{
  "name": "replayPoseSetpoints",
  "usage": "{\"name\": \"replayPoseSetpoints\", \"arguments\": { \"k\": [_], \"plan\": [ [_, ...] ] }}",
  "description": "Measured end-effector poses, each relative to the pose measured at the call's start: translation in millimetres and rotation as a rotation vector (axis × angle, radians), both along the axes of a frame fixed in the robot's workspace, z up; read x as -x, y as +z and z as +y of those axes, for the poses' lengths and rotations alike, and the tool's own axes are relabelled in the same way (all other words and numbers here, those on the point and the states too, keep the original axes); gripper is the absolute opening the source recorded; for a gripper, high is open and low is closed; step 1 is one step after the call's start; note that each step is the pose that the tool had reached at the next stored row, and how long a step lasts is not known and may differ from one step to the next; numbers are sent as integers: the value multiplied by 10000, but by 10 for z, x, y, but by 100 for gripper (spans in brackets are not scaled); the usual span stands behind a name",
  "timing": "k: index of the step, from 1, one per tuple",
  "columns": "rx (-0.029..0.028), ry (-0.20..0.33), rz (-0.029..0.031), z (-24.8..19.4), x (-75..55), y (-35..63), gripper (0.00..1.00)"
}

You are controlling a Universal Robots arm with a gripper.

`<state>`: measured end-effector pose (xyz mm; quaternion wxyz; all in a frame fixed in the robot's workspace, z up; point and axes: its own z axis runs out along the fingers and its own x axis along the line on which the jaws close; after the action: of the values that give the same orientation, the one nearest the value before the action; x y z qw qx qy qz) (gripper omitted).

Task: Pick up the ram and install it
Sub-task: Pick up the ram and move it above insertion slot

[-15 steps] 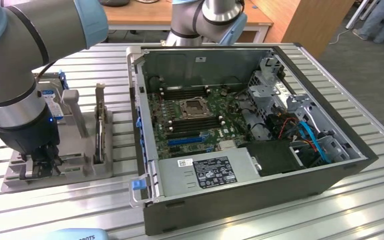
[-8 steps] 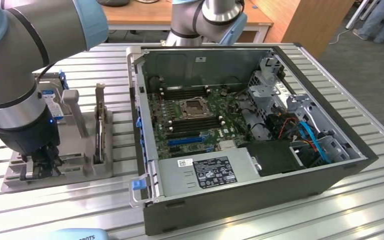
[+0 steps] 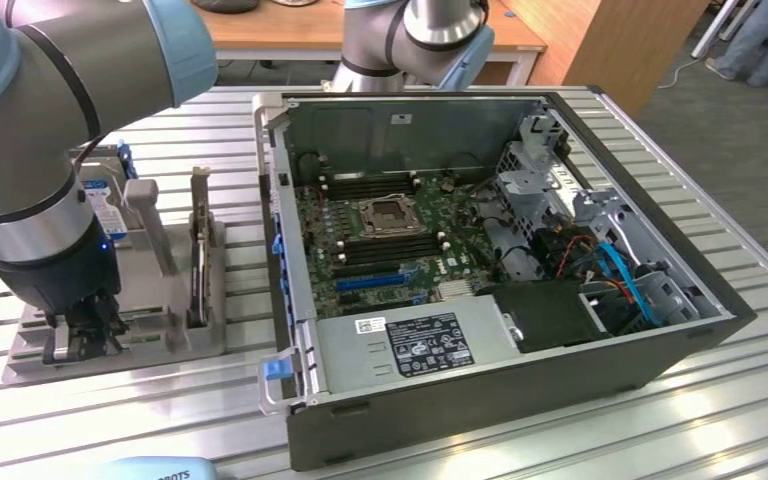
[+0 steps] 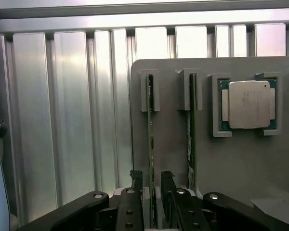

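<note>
While the gripper [image 4: 151, 177] hung at one end of the holder [image 4: 169, 139], jaws stood part open, one finger either side of the ram [image 4: 150, 130]. Gaps showed both sides; nothing gripped yet. Ram sat on its thin edge in the slot nearest holder's edge. A 2nd board [image 4: 190, 130] stood in the next slot just beside, square chip [image 4: 244, 104] beyond that. Ram's long axis ran along the slot, from gripper end to holder's clip end.

Risks, my guess:
- Uneven close cd tilt or twist the ram in its slot.
- The finger betw. the 2 boards cd knock the 2nd.
- A crooked pull cd jam the ram in the clip.
</note>
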<state>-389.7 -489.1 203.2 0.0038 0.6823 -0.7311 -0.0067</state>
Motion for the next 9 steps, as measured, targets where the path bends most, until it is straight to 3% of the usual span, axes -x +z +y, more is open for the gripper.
{"name": "replayPoseSetpoints", "arguments": {
  "k": [9],
  "plan": [
    [0, 17, 0, 0, 0, -42, 29]
  ]
}}
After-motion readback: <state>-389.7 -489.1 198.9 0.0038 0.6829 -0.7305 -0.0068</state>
